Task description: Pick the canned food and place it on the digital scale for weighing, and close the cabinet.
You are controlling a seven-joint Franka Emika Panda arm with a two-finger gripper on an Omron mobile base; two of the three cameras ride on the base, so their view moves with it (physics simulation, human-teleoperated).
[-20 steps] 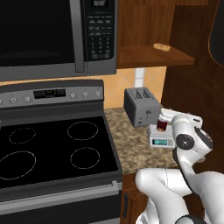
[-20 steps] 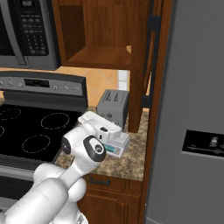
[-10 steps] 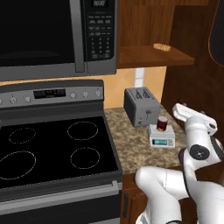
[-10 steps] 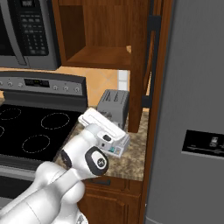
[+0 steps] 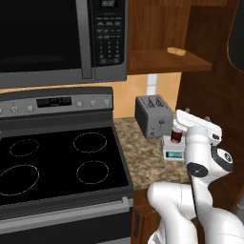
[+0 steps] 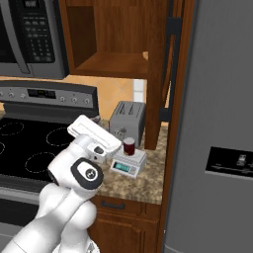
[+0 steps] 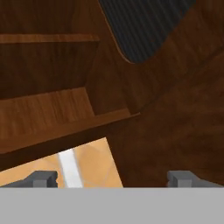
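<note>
In the left base view no writing reads clearly; the microwave point(image 5: 62, 40) panel and stove point(image 5: 57, 157) display are too small to make out. My arm rises at lower right, wrist bent up by the open cabinet point(image 5: 209, 95) door. The canned food point(image 5: 177, 135) stands upright on the digital scale point(image 5: 173, 148) on the counter point(image 5: 143, 157), right of centre, just beside the toaster point(image 5: 151, 116). A tan biscuit point(image 5: 176, 50) lies on the cabinet shelf, upper right.

In the right base view the door's long dark handle point(image 6: 170, 69) shows, with the fridge point(image 6: 217, 123) at right.

In the hand view my fingers point(image 7: 113, 178) stand wide apart, empty, pointing at the cabinet's underside.
</note>
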